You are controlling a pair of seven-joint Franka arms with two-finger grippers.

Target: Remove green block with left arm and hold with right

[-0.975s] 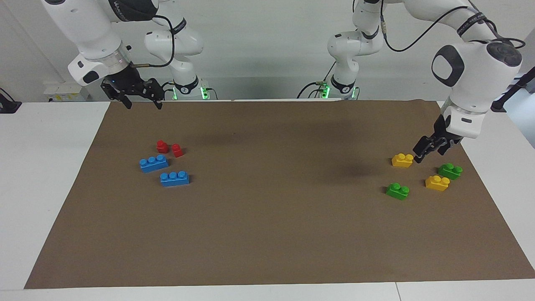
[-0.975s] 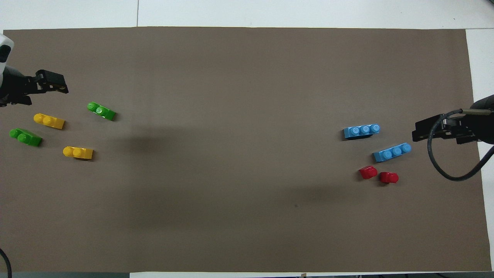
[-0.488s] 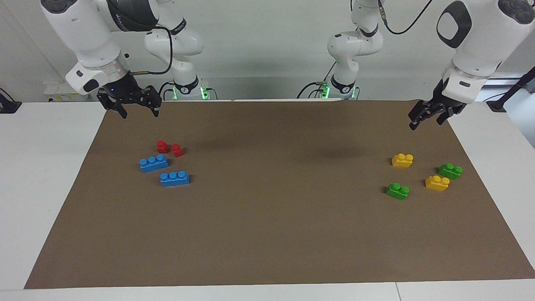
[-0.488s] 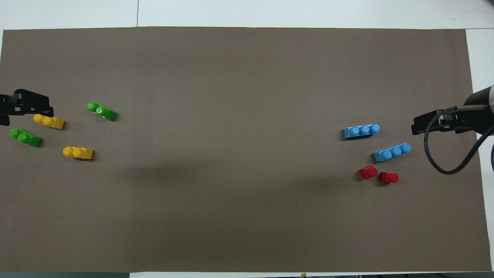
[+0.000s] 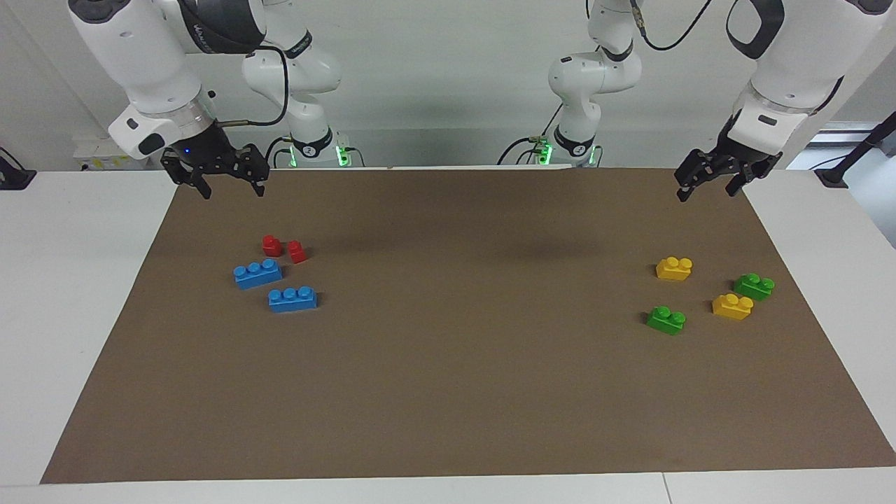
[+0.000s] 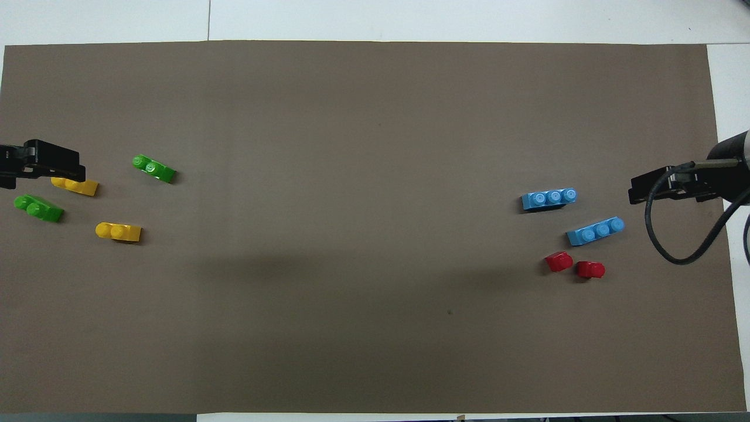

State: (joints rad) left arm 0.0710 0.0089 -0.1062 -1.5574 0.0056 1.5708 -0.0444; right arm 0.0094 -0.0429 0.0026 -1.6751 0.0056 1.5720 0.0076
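My left gripper (image 5: 705, 186) and right gripper (image 5: 229, 182) hang released and empty above the brown mat (image 5: 448, 392). Both green blocks (image 5: 666, 320) (image 5: 754, 285) rest on the mat among yellow bricks (image 5: 674, 268), toward my left arm's end.

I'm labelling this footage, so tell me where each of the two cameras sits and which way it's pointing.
Facing view: high across the table, looking back at the robots; both arms show, left gripper and right gripper raised, open and empty.
Overhead view: high above the robots' end, looking steeply down; only the gripper ends enter at the side edges.
Shared: the brown mat and all bricks, e.g. one green block, mirrored half a turn.
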